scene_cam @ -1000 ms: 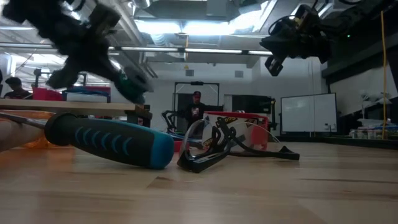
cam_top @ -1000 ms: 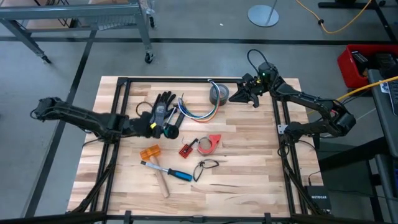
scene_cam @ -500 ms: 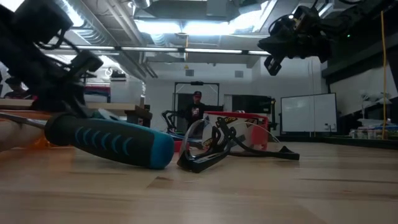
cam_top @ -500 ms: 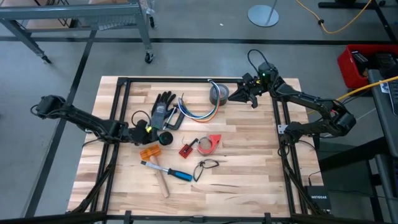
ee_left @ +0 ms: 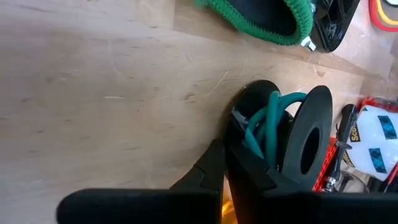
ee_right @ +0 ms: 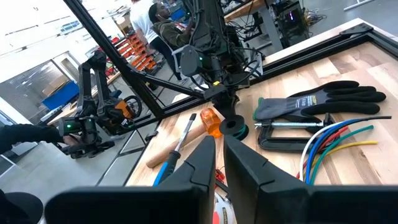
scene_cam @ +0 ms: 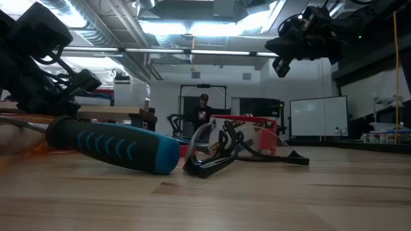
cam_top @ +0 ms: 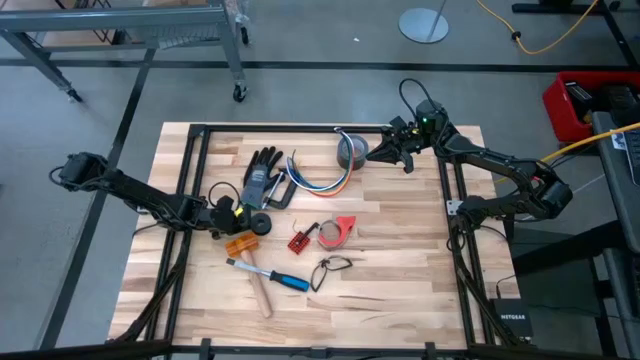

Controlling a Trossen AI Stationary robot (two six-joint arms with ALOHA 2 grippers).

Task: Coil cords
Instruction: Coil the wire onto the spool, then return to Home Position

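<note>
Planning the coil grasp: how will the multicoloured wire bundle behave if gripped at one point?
Probably floppy: the wire bundle lies in a loose curve beside the glove, its ends fanned apart. Thin separate strands suggest it is light, and a single-point grip may catch only some. Unlikely to roll.

In your low view, the blue-and-black rubber-gripped screwdriver (scene_cam: 112, 146) runs off the picture's left edge, its tip unseen. Your left wrist view crops the green-cuffed black glove (ee_left: 261, 15), and the red-and-white tape dispenser (ee_left: 376, 140) beside it.

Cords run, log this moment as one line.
left claw: shut, by black spool | right claw: raised near tape roll | cords: loose, untouched
</note>
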